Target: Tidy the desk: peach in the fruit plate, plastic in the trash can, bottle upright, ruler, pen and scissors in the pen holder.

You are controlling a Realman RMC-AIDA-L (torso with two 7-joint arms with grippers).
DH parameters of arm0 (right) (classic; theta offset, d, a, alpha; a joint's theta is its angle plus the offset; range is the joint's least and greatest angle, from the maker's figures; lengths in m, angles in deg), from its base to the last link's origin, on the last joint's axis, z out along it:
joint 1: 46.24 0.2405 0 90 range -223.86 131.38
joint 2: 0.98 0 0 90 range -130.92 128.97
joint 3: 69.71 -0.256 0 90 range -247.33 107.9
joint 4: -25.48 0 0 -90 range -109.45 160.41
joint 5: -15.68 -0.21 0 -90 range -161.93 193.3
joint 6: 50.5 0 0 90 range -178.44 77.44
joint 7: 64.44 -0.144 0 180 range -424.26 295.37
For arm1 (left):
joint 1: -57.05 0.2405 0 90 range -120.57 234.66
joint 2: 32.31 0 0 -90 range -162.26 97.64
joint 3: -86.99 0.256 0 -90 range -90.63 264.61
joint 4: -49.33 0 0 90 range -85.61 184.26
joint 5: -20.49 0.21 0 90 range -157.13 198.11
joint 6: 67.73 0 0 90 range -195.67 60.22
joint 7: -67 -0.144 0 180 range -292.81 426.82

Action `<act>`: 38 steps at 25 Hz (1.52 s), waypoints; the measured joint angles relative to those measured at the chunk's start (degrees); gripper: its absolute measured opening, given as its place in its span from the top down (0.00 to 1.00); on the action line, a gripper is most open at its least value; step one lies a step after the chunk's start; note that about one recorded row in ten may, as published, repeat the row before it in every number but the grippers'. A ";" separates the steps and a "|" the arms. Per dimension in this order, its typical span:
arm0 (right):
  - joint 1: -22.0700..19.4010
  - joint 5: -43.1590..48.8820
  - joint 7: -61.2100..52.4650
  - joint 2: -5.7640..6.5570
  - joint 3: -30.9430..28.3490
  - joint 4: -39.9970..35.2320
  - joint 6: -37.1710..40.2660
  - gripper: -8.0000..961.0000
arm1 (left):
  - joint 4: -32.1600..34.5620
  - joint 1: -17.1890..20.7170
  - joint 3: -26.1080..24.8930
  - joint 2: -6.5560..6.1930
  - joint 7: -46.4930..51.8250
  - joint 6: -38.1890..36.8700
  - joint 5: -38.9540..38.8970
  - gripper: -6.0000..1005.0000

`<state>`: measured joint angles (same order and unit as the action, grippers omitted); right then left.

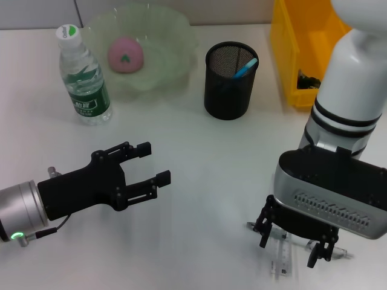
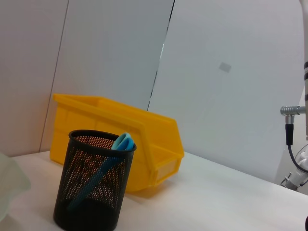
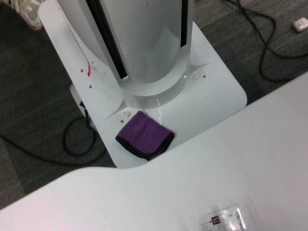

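White desk (image 1: 199, 157) fills your head view from edge to edge, and most of the tidying looks done. At upper left the clear plastic water bottle with a green label (image 1: 83, 75) stands upright, and just beside it the pale green glass fruit plate (image 1: 175, 36) holds the pink peach (image 1: 126, 54). The black mesh pen holder (image 1: 228, 90) sits at top centre with a blue handle (image 1: 245, 67) poking out; you cannot tell from here whether that is the pen or the scissors. A yellow plastic bin (image 1: 290, 54) stands at upper right.

Your remaining items, by the look of it, are the clear plastic ruler (image 1: 282, 258) and a clear pen-like item across it, lying flat at the lower right of the frame. The right gripper (image 1: 296, 240) hangs directly over them, fingers spread and pointing down to either side of the ruler, nothing pinched yet. The left gripper (image 1: 154, 162) hovers at lower left, jaws spread and empty, well away from everything.

Watch for these risks. A thin, flat, transparent ruler gives the fingers (image 1: 265, 232) little to bite on, so they may skate over it or push it toward the near desk edge, which is close. If you do lift it, a grip near one end could let it swing and clip the holder's rim on the way in, tipping the holder.
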<state>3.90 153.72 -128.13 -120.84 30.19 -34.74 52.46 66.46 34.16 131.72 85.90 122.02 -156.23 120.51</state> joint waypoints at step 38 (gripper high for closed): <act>-0.41 -1.48 0.23 -0.01 7.33 0.06 -5.76 0.46 | 0.00 0.74 -0.09 0.00 -0.12 0.00 -0.10 0.23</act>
<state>3.49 152.24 -127.89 -120.86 37.52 -34.68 46.70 66.46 34.90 131.63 85.90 121.90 -156.23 120.41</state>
